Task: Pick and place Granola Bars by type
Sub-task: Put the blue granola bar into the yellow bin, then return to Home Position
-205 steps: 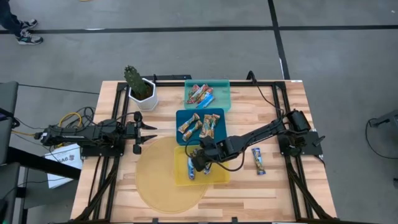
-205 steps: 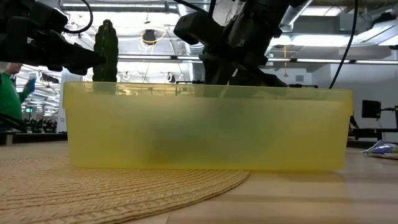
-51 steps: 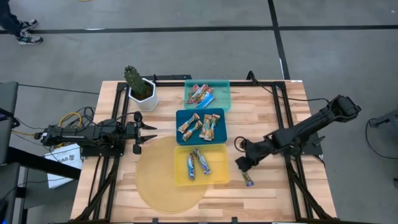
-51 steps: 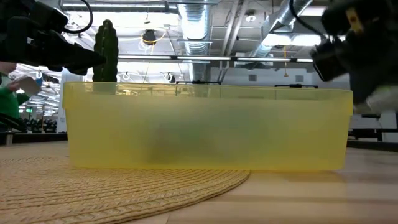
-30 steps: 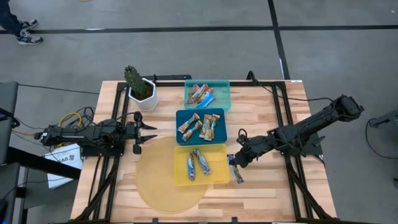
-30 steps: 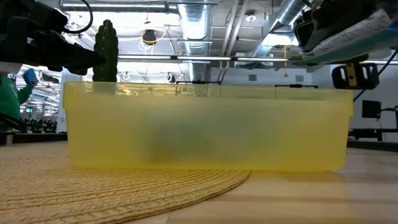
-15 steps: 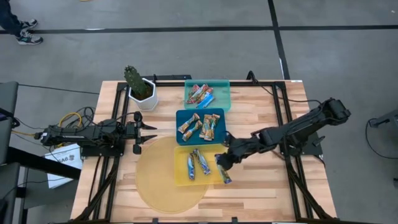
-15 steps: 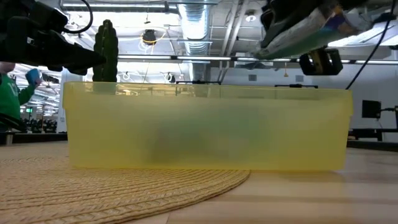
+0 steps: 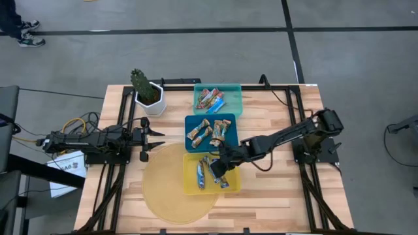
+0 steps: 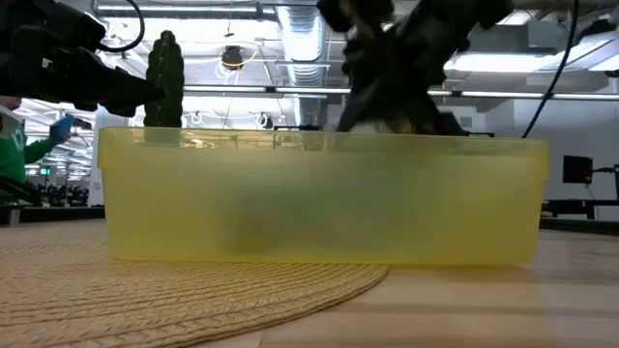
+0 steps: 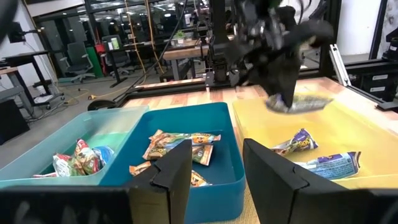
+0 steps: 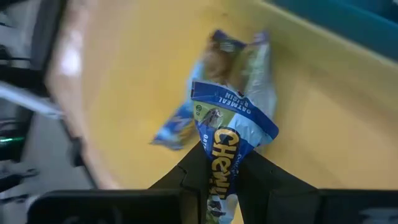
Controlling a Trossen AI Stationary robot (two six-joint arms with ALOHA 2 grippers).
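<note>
My right gripper [image 9: 219, 172] reaches in from the table's right, hangs over the yellow tray [image 9: 187, 187] and is shut on a blue-white granola bar [image 12: 222, 146]. Two more blue-white bars [image 9: 201, 175] lie on that tray's floor. Tan-brown bars [image 9: 210, 131] fill the blue tray [image 9: 189, 119], and red-multicolour bars [image 9: 210, 99] lie in the teal tray [image 9: 234, 98]. My left gripper [image 9: 147, 137] waits open by the table's left side, touching nothing. My right gripper pinches the blue-white bar by one end of its wrapper [image 12: 219, 163] between its two fingers [image 12: 194, 169]. It comes slanting down from the table's right. The bar juts out past the fingertips, lifted clear above the yellow tray's floor [image 11: 300, 103].
A round woven mat [image 9: 163, 196] lies under the yellow tray's left part. A potted cactus [image 9: 141, 85] stands at the far left corner. The three trays sit in a row down the table's middle. Bare wood shows to the trays' right [image 9: 274, 189].
My right gripper has travelled toward the table's left, carrying the blue-white bar from beside the yellow tray's right wall to above its inside, and has dropped lower toward the tray. It has stayed shut on the bar.
</note>
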